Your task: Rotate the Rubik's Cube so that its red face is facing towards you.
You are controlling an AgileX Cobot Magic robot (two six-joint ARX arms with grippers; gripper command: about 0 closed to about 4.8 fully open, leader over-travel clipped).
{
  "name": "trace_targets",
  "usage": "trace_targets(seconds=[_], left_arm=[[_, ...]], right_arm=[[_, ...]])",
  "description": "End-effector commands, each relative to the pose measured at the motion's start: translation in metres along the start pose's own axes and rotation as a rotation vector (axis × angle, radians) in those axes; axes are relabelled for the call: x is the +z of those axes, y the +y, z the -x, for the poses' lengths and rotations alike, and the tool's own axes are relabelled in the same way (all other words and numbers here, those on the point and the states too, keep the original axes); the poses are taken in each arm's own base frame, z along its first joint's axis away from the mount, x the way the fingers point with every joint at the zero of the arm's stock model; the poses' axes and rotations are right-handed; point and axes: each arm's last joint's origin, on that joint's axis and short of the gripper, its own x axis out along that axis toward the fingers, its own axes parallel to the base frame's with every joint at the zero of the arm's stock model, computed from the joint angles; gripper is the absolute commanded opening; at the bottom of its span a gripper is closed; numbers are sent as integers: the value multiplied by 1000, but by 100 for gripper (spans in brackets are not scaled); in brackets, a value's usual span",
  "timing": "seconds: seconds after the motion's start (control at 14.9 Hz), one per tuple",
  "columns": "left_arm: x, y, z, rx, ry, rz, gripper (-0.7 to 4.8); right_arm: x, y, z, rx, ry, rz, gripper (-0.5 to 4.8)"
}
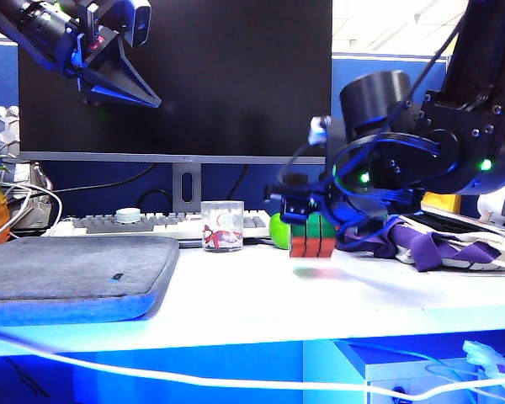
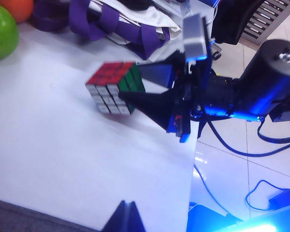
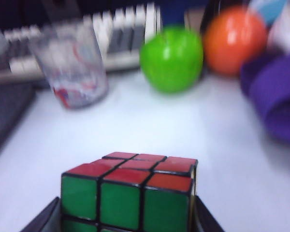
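Grey pad (image 1: pixel 71 273) sits closest to you at the table's (image 1: pixel 261 307) front left. Your Rubik's Cube (image 1: pixel 312 236) is right of centre, held just off the white top, its shadow below. Right gripper (image 1: pixel 313 220) is clamped on it, one jaw on each side. Red face (image 2: pixel 111 72) points up in the left wrist view, green toward the right wrist. Green apple (image 1: pixel 279 231) sits just behind, clear glass (image 1: pixel 222 225) nearby. Left gripper (image 1: pixel 124 80) hangs high at upper left, jaws together, holding nothing.
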Motion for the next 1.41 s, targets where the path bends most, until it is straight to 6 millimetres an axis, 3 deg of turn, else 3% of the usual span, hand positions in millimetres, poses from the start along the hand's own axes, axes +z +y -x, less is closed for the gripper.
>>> trace_targets(seconds=[0.07, 0.27, 0.34, 0.4, 0.47, 0.74, 0.8, 0.94, 1.14, 1.34, 1.41], left_arm=[[4, -1, 0, -2, -17, -24, -5], [4, -1, 0, -3, -17, -24, -5], [4, -1, 0, -2, -17, -24, -5], [4, -1, 0, -3, -17, -24, -5], [4, -2, -1, -6, -16, -26, -5], [4, -3, -2, -12, -16, -16, -5], [3, -3, -2, -16, -10, -4, -5], [3, -4, -2, -20, -6, 3, -5], [3, -4, -2, -26, -11, 4, -5], [3, -5, -2, -56, -33, 12, -5], [3, -6, -2, -59, -31, 17, -5]], right_arm=[[-8, 0, -5, 4, -47, 35, 76], [-17, -1, -7, 13, -49, 11, 99], [-16, -1, -7, 15, -56, 9, 180], [-15, 0, -7, 30, -62, 7, 310], [-14, 0, -7, 53, -70, 4, 479], [-12, 1, -7, 61, -77, -25, 479], [-3, 1, -5, 57, -68, -26, 479], [34, -6, -3, 64, 11, -29, 479], [119, -28, -26, 144, 530, -85, 479], [190, -28, -32, 154, 633, -85, 479], [202, -29, -35, 129, 724, -70, 479]])
